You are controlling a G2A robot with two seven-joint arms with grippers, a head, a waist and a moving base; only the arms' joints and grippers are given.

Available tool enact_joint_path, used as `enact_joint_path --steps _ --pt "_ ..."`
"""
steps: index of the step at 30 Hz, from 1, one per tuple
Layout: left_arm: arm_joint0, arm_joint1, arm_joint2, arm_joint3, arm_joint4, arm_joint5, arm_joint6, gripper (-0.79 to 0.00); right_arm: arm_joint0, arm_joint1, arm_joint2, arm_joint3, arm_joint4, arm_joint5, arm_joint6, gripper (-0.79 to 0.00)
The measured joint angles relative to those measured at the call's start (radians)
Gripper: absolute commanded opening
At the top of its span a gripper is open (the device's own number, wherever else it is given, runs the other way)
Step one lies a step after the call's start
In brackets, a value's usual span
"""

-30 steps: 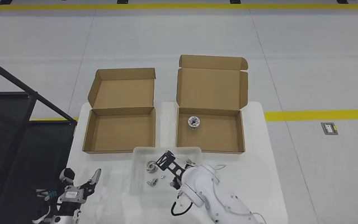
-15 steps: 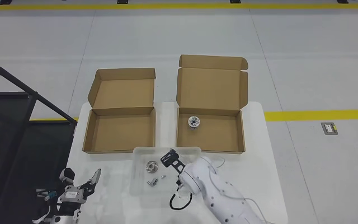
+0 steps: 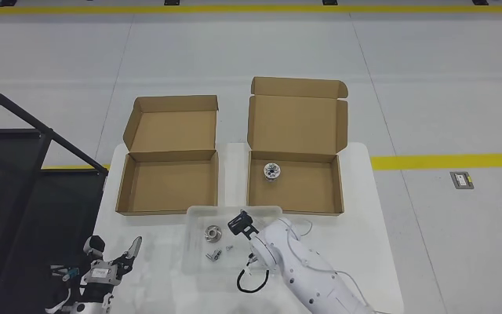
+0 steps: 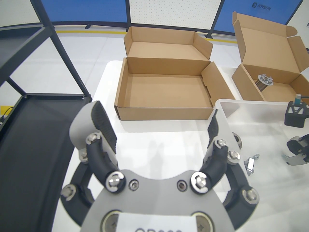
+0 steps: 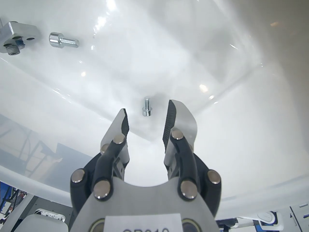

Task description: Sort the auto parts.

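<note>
Since the small bolt [image 5: 146, 109] lies loose in the clear tray [image 5: 217, 49], the right gripper [image 5: 148, 112] brackets it, jaws narrowly apart for pinching, while the left gripper [image 4: 155, 115] idles wide open.

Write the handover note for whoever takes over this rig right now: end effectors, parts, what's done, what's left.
The left end effector is open and holds nothing, to the left of the clear plastic tray.
The right end effector is open, down in the tray, with a small silver bolt between its fingers, not gripped.
The tray also holds a round grey metal flange, a silver metal bracket and a larger silver bolt.
Done: one round silver metal part sits in the right brown cardboard box; nothing yet in the left brown cardboard box.
Left: sort the four tray parts, probably the small bolt first.
</note>
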Motion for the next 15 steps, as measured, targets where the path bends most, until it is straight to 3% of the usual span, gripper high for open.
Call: enact_joint_path --steps 6,15 --pt "0.000 0.000 0.000 0.000 0.000 0.000 0.000 0.000 -0.003 -0.004 -0.002 0.000 -0.012 0.002 0.017 -0.502" --pt "0.000 0.000 0.000 0.000 0.000 0.000 0.000 0.000 0.010 -0.018 -0.010 0.042 -0.016 0.014 0.010 -0.505"
